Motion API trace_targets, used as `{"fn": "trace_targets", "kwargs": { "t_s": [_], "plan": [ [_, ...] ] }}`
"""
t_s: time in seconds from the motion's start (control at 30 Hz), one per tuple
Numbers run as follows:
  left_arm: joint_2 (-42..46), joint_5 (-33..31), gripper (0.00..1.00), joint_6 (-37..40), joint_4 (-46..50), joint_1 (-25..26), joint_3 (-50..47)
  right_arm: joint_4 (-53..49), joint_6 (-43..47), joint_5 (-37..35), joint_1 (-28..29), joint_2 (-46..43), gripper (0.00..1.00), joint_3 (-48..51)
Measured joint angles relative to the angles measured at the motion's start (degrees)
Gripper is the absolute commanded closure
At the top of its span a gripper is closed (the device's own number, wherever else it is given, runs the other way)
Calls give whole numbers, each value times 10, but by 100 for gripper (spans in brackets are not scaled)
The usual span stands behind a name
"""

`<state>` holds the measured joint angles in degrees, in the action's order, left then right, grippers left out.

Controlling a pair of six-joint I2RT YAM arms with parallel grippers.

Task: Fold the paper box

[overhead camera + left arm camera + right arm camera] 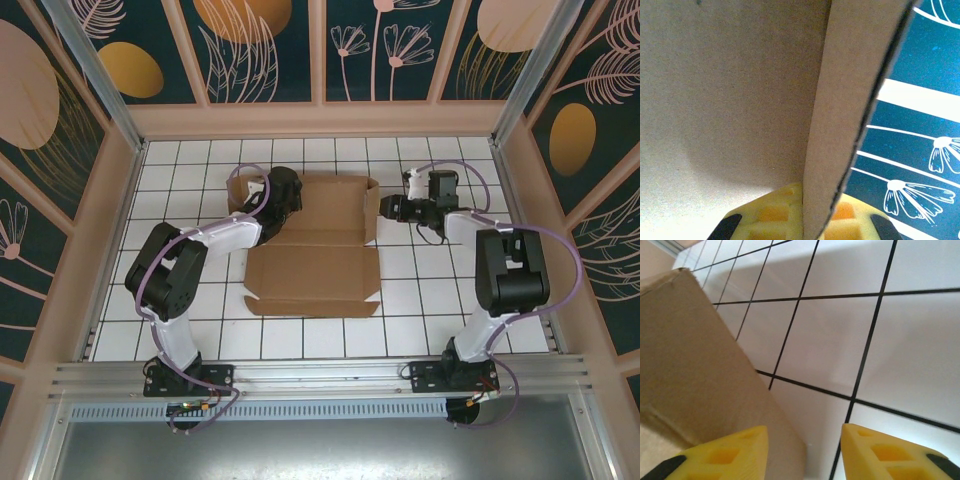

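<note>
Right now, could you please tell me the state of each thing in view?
Brown cardboard die-cut paper box: lying open, not yet folded shut, several flaps raised.
Left gripper: shut on one raised flap.
Right gripper: open, empty, beside the box's right edge.

Paper box: you are looking at one paper box (318,262).
Arms: you are running two, the left arm (172,300) and the right arm (508,272).
Tools: you are working with two, the left tool (802,222) and the right tool (805,440).
Bench: you are using one bench (440,312).

The white tiled table (420,300) carries the brown paper box (315,268) near its middle.
</note>
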<state>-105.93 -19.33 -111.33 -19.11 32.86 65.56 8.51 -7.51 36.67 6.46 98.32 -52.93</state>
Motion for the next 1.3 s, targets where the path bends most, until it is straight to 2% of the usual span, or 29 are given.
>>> {"fn": "trace_targets", "kwargs": {
  "t_s": [0.1, 0.27, 0.33, 0.5, 0.93, 1.07, 1.13, 1.3],
  "plan": [
    [0, 7, 100, 0, 0, -2, 0, 11, -5, 9, 4, -12, 45, 15],
    [0, 14, 100, 0, -7, -3, -4, 32, -5, 9, 23, -37, 45, 43],
    [0, 16, 100, 0, -13, -5, -9, 42, -5, 10, 25, -51, 48, 57],
    [0, 24, 100, 0, -26, -7, -19, 64, -12, 16, 25, -76, 62, 81],
    [0, 35, 100, 3, -47, -11, -33, 72, -5, 70, 22, -79, 67, 83],
    [0, 39, 100, 3, -47, -13, -33, 72, 3, 84, 20, -84, 59, 83],
    [0, 40, 100, 3, -47, -13, -33, 72, 10, 85, 19, -84, 52, 83],
    [0, 44, 100, 6, -48, -13, -33, 62, 19, 79, 18, -82, 50, 76]
  ]
}}
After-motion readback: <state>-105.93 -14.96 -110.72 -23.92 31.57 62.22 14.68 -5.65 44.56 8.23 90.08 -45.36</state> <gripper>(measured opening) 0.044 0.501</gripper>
